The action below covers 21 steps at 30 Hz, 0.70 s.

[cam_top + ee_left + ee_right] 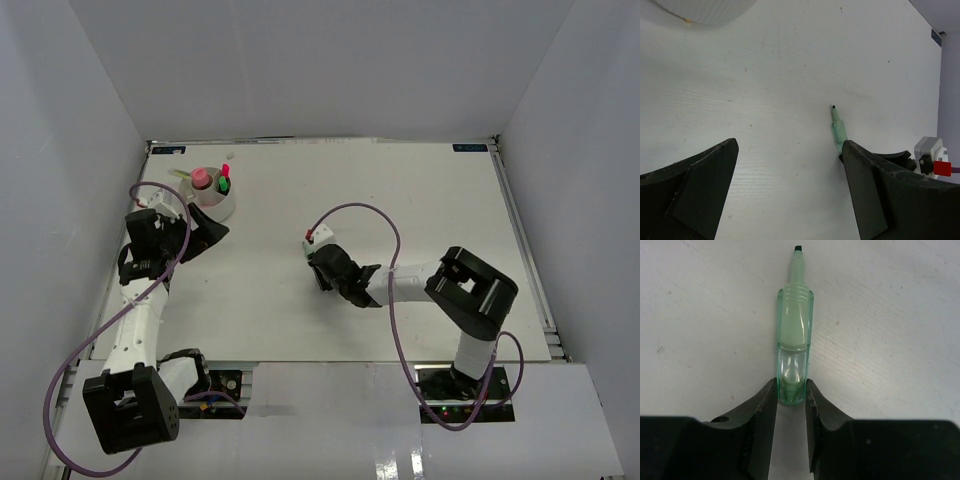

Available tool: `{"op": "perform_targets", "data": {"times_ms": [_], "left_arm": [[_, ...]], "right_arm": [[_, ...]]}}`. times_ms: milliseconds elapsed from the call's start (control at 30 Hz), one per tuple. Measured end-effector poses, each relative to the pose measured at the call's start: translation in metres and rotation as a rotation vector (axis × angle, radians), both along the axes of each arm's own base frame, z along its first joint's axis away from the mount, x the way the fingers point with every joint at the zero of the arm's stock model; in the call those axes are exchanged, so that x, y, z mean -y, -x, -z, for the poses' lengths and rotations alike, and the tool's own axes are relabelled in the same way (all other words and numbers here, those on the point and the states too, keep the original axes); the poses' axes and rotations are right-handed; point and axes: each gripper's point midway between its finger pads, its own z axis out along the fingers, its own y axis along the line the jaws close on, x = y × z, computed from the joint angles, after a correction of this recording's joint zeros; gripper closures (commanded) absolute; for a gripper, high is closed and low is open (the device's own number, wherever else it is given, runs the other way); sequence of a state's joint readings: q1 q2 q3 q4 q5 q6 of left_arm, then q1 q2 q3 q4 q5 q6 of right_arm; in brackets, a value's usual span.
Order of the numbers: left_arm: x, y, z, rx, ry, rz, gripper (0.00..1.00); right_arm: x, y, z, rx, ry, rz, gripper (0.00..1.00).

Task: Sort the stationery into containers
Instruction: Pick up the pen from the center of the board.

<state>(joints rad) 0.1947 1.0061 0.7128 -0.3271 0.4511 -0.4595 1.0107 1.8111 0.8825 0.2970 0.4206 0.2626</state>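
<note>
The pale green marker (794, 340) sits in the right gripper (791, 390). The two fingers are nearly together, pinching the clear rear end of the barrel. Its long axis runs straight out from the jaws, in line with the gripper, and the small dark tip points directly away from the wrist. From the top camera the right gripper (318, 258) is near the middle of the table and aims towards the far left, so the tip heads that way too. The barrel lies low and flat along the surface. I cannot tell whether it rests on the table or is just off it.

The left gripper (790, 145) stands spread wide with nothing between its fingers, just beside the white organiser cup (228, 207) at the far left. A pink tube (201, 178) and a green-capped marker (223, 185) stand upright in the cup.

The table (420, 200) is white with a faint grain, and plain white walls (320, 60) box it in on three sides.
</note>
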Motion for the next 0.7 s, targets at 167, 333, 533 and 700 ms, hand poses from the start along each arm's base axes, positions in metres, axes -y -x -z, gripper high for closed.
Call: {"op": "perform_targets", "data": {"times_ms": [167, 333, 533, 700], "left_arm": [[0.015, 0.001, -0.007, 0.012, 0.064, 0.054, 0.04], [0.042, 0.008, -0.014, 0.002, 0.157, 0.145, 0.04], [0.102, 0.022, -0.027, 0.008, 0.226, 0.310, 0.04], [0.134, 0.031, -0.027, -0.006, 0.288, 0.383, 0.05]], "right_arm": [[0.023, 0.012, -0.003, 0.020, 0.055, -0.045, 0.73], [0.036, 0.023, -0.024, 0.070, 0.054, -0.105, 0.72], [0.028, 0.038, -0.065, 0.150, -0.025, -0.215, 0.72], [0.028, 0.049, -0.089, 0.203, -0.074, -0.284, 0.72]]}}
